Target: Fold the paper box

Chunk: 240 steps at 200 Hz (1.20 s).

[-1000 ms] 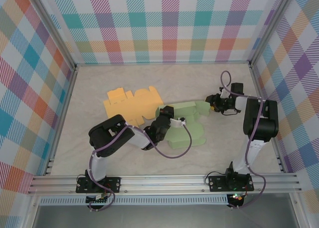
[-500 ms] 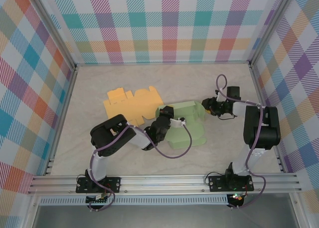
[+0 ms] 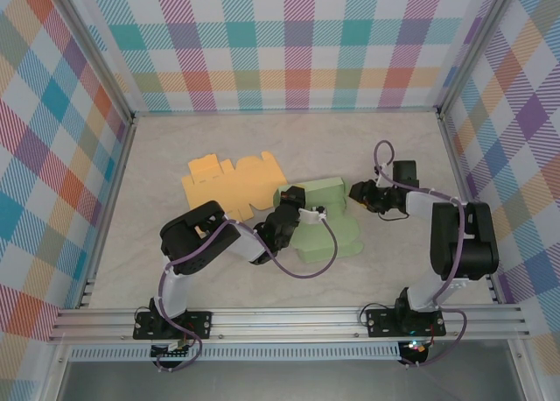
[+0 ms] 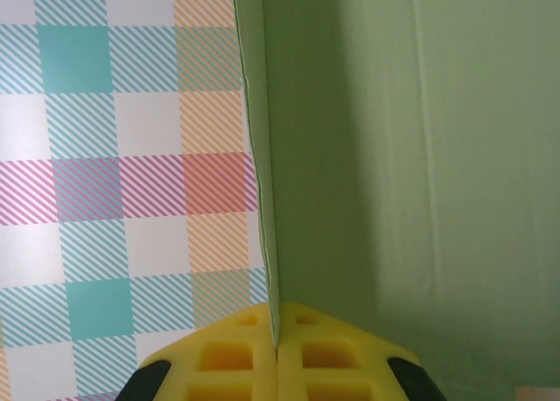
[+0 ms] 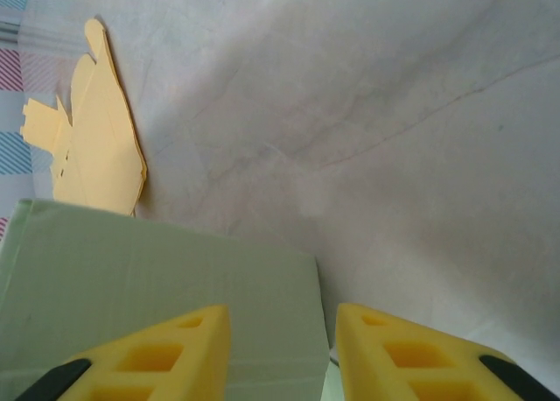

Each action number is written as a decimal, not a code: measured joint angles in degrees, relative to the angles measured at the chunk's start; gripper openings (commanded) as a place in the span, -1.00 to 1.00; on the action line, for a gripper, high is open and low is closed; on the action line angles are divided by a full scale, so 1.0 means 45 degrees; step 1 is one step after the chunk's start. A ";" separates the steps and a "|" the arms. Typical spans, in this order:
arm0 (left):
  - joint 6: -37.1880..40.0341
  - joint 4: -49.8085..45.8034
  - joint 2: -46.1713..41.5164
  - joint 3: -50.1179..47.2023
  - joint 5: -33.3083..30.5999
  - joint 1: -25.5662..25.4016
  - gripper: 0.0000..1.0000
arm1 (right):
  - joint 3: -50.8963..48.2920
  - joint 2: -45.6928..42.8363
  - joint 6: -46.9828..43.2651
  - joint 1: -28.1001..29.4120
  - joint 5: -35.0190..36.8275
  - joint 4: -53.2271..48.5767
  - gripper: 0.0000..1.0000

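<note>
A green paper box (image 3: 343,231), partly folded, lies in the middle of the table. One of its panels (image 4: 402,156) stands upright, and my left gripper (image 4: 276,344) is shut on that panel's thin edge; from above, the left gripper (image 3: 291,198) sits at the box's left side. At the box's right end my right gripper (image 3: 357,192) is open. In the right wrist view the right gripper (image 5: 282,320) has its yellow fingers (image 5: 188,344) straddling the near corner of a flat green panel (image 5: 149,270) without pinching it.
A flat orange box blank (image 3: 229,182) lies left of the green box, touching it; its edge (image 5: 96,147) appears in the right wrist view. Plaid walls (image 3: 289,42) enclose the table on three sides. Bare tabletop (image 5: 394,138) stretches beyond the right gripper.
My right gripper has moved left and slightly nearer, up to the green box's right end. The left gripper keeps its hold and has not moved.
</note>
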 measured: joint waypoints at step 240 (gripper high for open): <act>0.0170 0.0233 0.0175 0.0073 0.0005 0.0010 -1.00 | -0.0374 -0.0743 -0.0015 0.0976 0.1438 -0.0005 -0.15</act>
